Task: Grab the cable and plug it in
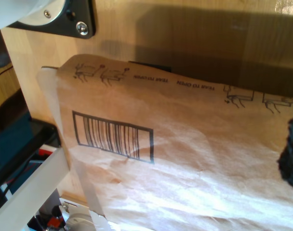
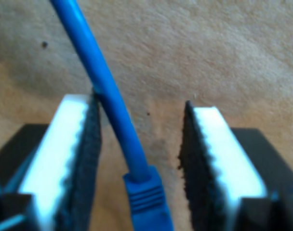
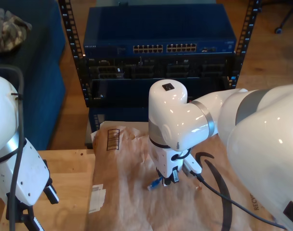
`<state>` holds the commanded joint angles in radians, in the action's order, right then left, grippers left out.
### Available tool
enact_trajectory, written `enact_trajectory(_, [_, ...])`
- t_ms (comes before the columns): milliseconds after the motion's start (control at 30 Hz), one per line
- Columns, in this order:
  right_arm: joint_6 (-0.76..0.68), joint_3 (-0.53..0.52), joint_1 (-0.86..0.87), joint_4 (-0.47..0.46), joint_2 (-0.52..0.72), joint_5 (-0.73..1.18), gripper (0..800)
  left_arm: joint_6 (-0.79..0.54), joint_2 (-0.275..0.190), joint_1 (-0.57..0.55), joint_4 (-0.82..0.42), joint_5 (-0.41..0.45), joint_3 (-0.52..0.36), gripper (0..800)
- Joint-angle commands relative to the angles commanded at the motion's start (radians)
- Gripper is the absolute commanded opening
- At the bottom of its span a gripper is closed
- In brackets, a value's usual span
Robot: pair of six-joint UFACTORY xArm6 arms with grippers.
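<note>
- Two toothed pads of my second gripper point(image 2: 139, 159) stand spread apart, and you can see the cable point(image 2: 110, 101) running between them; it leans against one pad (the other is clear of it), and nothing is pinched.
- Its ribbed blue boot point(image 2: 146, 195) sits low in the gap, over the brown paper point(image 2: 209, 53).
- From the exterior view you see that arm reaching down to the paper sheet point(image 3: 132, 192) on the wooden table point(image 3: 69, 183), a blue plug end point(image 3: 155, 183) just beside the fingers.
- My first gripper's wrist view looks at the printed paper with a barcode point(image 1: 113, 136); its jaws stand wide open.
- Behind the table, you have a blue network switch point(image 3: 161, 29) in a rack.
</note>
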<state>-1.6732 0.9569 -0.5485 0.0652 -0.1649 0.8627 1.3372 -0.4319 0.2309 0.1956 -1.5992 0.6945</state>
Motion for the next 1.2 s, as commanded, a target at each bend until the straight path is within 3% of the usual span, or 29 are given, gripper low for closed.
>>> enact_trajectory(133, [-0.005, -0.005, 0.002, 0.0, 0.0, -0.028, 52, 0.0, 0.0, 0.0, 0.0, 0.002, 0.0, 800])
enact_trajectory(367, [-0.054, -0.006, 0.0, 0.005, 0.068, -0.025, 29, 0.002, 0.0, 0.0, 0.009, 0.0, 0.035, 800])
enact_trajectory(633, [-0.121, -0.009, 0.104, 0.006, 0.324, 0.109, 24, 0.008, 0.017, -0.008, 0.273, 0.011, 0.121, 800])
enact_trajectory(800, [-0.123, -0.061, 0.242, 0.014, 0.493, 0.232, 24, 0.026, 0.089, -0.091, 0.445, 0.009, 0.236, 800])
enact_trajectory(933, [-0.121, -0.091, 0.313, 0.109, 0.589, 0.345, 24, 0.103, 0.187, -0.176, 0.499, 0.012, 0.316, 800])
enact_trajectory(1067, [-0.11, -0.091, 0.445, 0.267, 0.638, 0.473, 24, 0.11, 0.193, -0.267, 0.5, 0.012, 0.405, 800])
enact_trajectory(1200, [-0.087, -0.08, 0.477, 0.325, 0.669, 0.543, 23, 0.112, 0.201, -0.331, 0.526, 0.012, 0.499, 800])
